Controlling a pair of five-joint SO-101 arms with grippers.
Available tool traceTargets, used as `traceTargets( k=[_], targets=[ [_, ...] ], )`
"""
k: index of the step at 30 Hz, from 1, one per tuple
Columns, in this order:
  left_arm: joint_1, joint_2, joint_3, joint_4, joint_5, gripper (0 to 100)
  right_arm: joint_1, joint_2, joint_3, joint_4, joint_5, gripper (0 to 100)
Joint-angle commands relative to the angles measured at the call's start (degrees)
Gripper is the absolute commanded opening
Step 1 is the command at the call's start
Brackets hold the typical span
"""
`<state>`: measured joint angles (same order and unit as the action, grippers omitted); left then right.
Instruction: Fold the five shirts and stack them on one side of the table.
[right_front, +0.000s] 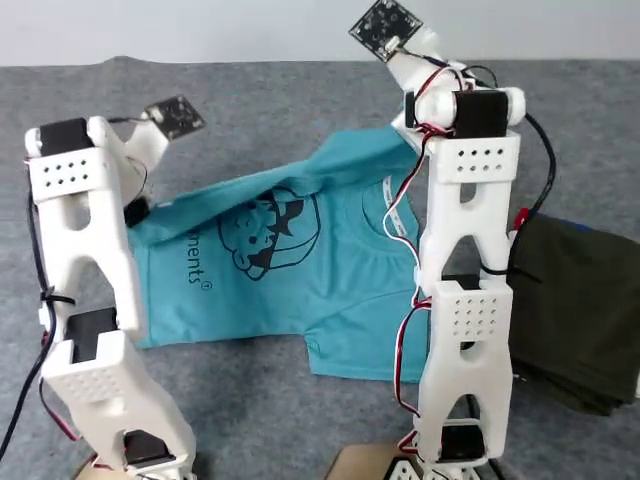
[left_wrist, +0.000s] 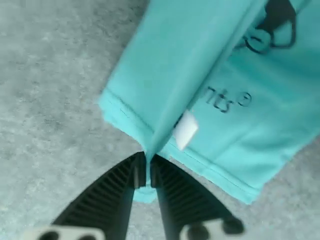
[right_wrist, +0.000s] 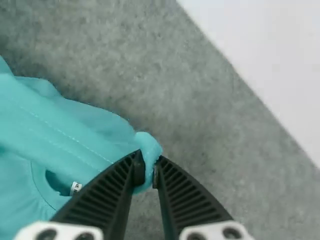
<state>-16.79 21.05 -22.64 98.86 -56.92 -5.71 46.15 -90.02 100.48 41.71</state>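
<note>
A teal shirt with a dark printed graphic lies spread across the middle of the grey table, its far edge lifted and folded toward the near side. My left gripper is shut on the shirt's hem corner, where a white label shows; in the high view it sits at the shirt's left end. My right gripper is shut on the teal shirt's shoulder edge, at the far right of the shirt in the high view. A dark olive folded shirt lies to the right.
Grey felt covers the table. A pale wall runs past the table's far edge. Both white arms stand over the near half of the table, the right one between the teal shirt and the dark folded stack.
</note>
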Motion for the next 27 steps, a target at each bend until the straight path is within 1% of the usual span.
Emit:
traceTargets(
  k=[1,4,7,14,19,27],
  targets=[
    [-1.41,-3.34,6.02,1.76,-3.25,1,2.77,-7.69,0.88,2.59,0.53,1.2],
    [-1.32,-7.38,12.44,1.76,-5.45,1,2.77,-13.32,9.32,2.68,1.32,1.2],
    [-1.32,-10.46,16.31,1.76,-7.30,1,2.24,-20.62,21.63,2.59,1.32,1.2],
    [-2.73,-11.16,17.19,1.58,-10.11,1,1.01,-34.95,50.64,2.33,0.79,1.2],
    [-2.81,-9.41,17.19,1.67,-11.96,1,1.19,-38.29,64.79,0.92,-1.23,1.2],
    [-3.08,-1.58,17.19,1.76,-12.75,3,1.27,-41.89,82.64,-5.58,-1.14,1.2]
  ],
)
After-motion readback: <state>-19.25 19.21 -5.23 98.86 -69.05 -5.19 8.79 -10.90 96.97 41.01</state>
